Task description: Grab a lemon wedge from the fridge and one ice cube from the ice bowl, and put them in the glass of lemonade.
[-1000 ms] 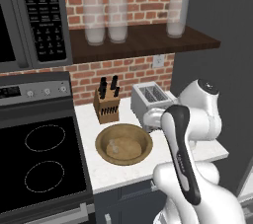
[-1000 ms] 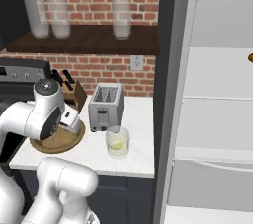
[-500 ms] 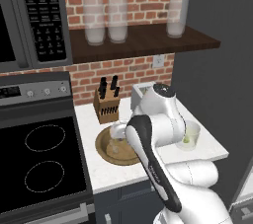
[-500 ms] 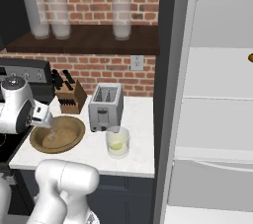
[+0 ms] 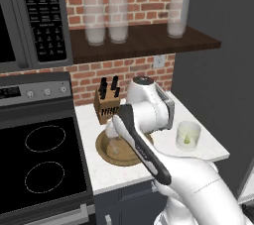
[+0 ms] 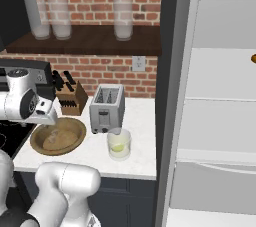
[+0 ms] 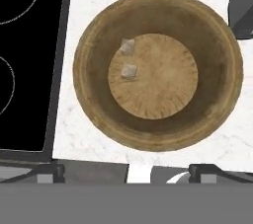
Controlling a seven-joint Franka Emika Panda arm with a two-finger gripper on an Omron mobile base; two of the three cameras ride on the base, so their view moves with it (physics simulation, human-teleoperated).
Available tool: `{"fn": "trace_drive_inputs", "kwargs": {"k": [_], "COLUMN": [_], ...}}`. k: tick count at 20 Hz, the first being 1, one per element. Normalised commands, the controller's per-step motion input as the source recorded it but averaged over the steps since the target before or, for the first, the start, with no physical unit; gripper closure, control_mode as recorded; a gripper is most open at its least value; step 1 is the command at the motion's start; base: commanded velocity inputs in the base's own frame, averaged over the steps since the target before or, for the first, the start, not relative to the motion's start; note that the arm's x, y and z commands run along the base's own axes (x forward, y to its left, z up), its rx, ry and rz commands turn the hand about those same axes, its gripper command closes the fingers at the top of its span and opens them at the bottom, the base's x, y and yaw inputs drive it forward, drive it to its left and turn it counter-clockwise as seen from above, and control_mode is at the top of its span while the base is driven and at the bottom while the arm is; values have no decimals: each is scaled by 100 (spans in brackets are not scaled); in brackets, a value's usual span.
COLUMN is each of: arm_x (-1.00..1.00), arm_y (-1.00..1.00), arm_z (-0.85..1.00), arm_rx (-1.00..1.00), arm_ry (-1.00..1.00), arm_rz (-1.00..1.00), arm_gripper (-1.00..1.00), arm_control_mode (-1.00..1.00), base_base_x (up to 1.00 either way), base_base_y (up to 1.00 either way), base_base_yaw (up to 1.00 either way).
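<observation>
We see the fridge (image 6: 215, 121) standing open at the right end of the counter (image 6: 142, 121), its pale shelves exposed. The wooden ice bowl (image 7: 158, 70) sits near the counter's front edge, just beside the stove (image 7: 24, 60), with bare marble around it. Our gripper (image 7: 126, 171) hangs above it, jaws spread wide, holding nothing. The glass of lemonade (image 6: 119, 143) stands apart, before the toaster (image 6: 106, 108). Two ice cubes (image 7: 128, 60) lie inside the bowl.
</observation>
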Motion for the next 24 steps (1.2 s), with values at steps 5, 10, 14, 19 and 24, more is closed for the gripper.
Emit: {"fn": "trace_drive_inputs", "kwargs": {"k": [5,10,14,19,24], "arm_x": [21,6,0,-1,7], "arm_y": [0,0,0,0,0], "arm_z": [-32,-77,-75,-11,6], "arm_rx": [-7,0,0,0,0], "arm_ry": [40,10,-9,-21,0], "arm_rz": [0,0,0,0,0], "arm_gripper": [-100,-100,-100,-100,-100], "arm_control_mode": [-100,-100,-100,-100,-100], "base_base_x": [0,0,0,0,0], "base_base_y": [0,0,0,0,0], "base_base_yaw": [0,0,0,0,0]}}
